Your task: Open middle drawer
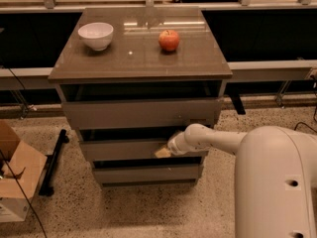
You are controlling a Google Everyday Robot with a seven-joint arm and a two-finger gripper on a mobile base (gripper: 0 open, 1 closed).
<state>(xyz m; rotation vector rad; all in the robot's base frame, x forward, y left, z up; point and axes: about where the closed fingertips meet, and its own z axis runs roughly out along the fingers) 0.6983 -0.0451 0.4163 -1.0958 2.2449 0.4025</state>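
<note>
A grey-brown cabinet has three flat handleless drawer fronts stacked one above another. The middle drawer (119, 150) is the mid-sized slab, with a dark gap above its top edge. My gripper (163, 151) sits at the right part of that front, its tan fingertips near the lower edge. The white arm reaches in from the lower right. The top drawer (138, 114) is the tallest front. The bottom drawer (146, 174) is the narrowest.
On the cabinet top (138, 58) stand a white bowl (95, 35) at the left and a red apple (169, 40) near the middle. A cardboard box (15, 175) lies on the speckled floor at the left, beside a black bar (52, 162). A rail runs behind.
</note>
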